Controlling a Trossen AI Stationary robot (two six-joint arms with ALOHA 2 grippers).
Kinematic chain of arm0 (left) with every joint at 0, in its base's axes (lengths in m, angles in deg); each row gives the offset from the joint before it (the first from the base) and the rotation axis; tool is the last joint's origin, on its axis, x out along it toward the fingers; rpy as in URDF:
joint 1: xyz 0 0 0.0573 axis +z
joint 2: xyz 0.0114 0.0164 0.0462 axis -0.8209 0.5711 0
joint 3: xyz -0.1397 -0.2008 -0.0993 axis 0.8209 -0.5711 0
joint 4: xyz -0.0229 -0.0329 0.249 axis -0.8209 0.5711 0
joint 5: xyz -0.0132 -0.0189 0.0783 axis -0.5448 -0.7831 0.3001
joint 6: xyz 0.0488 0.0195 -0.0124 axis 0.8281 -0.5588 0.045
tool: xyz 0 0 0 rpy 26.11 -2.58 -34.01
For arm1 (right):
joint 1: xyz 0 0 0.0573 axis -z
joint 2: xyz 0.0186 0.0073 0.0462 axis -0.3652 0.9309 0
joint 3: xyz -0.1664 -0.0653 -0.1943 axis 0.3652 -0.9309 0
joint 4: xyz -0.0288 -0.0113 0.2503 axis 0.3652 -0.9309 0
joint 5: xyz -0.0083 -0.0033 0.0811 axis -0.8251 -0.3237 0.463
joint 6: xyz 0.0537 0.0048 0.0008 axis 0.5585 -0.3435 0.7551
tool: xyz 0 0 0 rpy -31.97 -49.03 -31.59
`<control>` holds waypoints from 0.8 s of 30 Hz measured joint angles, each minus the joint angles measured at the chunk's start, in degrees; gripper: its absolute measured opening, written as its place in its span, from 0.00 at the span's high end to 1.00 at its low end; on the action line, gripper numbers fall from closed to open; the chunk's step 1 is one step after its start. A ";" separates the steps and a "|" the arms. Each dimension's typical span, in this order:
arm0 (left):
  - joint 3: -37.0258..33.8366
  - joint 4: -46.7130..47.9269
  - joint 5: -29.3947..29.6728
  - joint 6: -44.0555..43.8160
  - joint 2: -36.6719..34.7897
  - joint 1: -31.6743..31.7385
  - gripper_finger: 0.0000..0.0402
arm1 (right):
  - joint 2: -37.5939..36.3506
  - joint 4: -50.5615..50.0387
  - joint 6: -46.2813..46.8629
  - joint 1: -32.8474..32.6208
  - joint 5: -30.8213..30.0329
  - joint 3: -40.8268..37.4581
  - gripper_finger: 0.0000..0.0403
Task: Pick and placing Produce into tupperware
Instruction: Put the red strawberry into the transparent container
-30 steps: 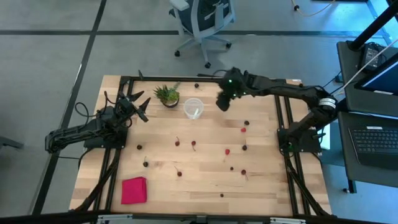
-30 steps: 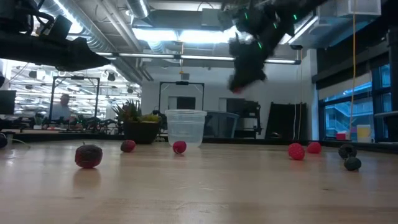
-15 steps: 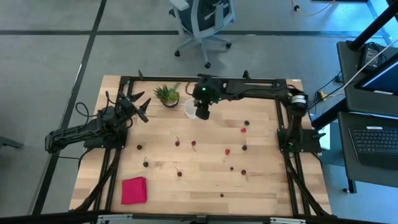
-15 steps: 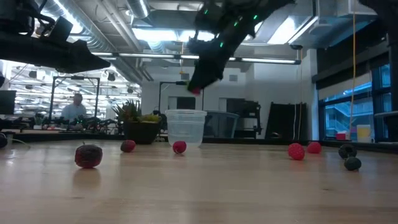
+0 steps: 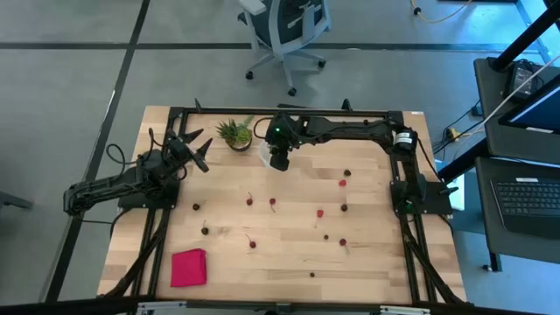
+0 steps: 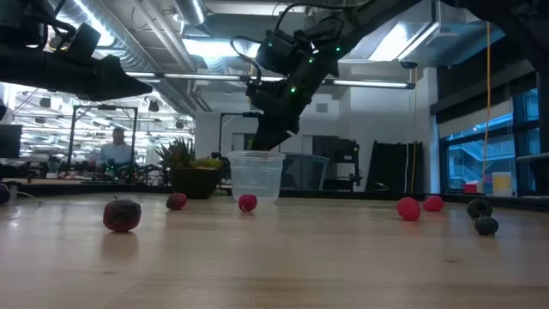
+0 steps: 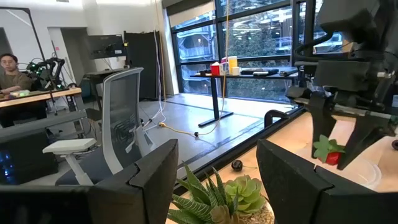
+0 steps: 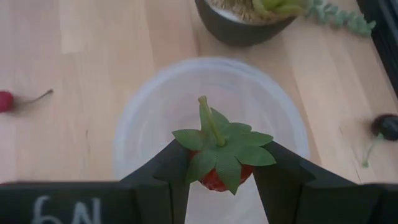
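Left gripper (image 5: pixel 194 149): parked at the table's left side, fingers spread wide, holding nothing.
Potted plant (image 5: pixel 234 134): just beside the tupperware, on its left.
Tupperware (image 8: pixel 211 134): upright near the table's far edge; it looks empty inside (only clear plastic shows in the right wrist view).
Right gripper (image 8: pixel 214 174): poised directly over the tupperware's mouth, fingers clamped on a small red strawberry (image 8: pixel 217 158) with green leaves.
Loose produce (image 5: pixel 341 184): about a dozen small red and dark fruits scattered over the middle and right of the table.
Progress: early, I judge; first piece ready to drop, nearly all still to collect.
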 joint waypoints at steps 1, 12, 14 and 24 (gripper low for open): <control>0.00 0.01 0.00 -0.01 -0.02 0.00 0.47 | 0.31 -0.14 0.00 0.00 0.00 0.00 0.64; 0.00 0.15 0.00 -0.01 -0.02 0.01 0.47 | 2.17 0.49 -0.49 0.11 0.00 -0.02 0.64; 0.00 0.16 0.00 -0.01 -0.01 0.00 0.47 | 2.17 0.52 -0.57 0.11 0.00 -0.02 0.63; 0.00 0.14 0.00 -0.01 0.00 0.00 0.47 | 2.17 0.65 -0.68 0.11 0.00 -0.02 0.59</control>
